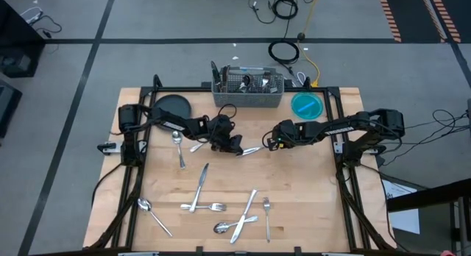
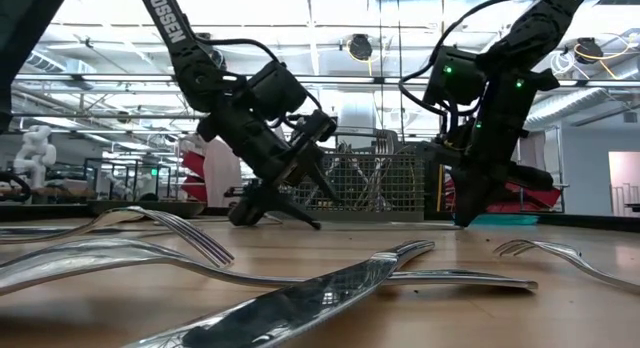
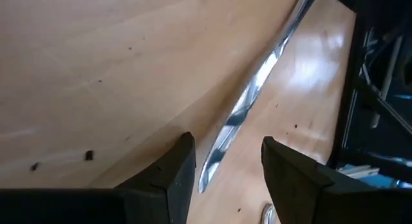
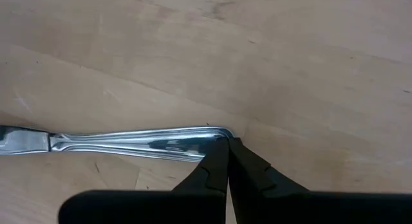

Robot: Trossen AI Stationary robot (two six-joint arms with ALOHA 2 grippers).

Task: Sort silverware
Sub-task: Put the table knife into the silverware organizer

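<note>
Knife (image 1: 250, 150) flat on worktop (image 1: 309, 204) at mid-frame of high view, between both grippers. Left gripper (image 1: 237, 149) low at knife's left end, fingers (image 3: 174, 172) apart and straddling that tip, not clamped. Right gripper (image 1: 268, 144) at knife's right end, fingers (image 4: 215, 169) pressed together, tips touching handle end. Remaining silverware (image 1: 221, 207) scattered across lower half of frame; more pieces upright in mesh caddy (image 1: 248, 88) at top centre, dark plate (image 1: 171, 107) left of it, blue bowl (image 1: 307, 106) right.
</note>
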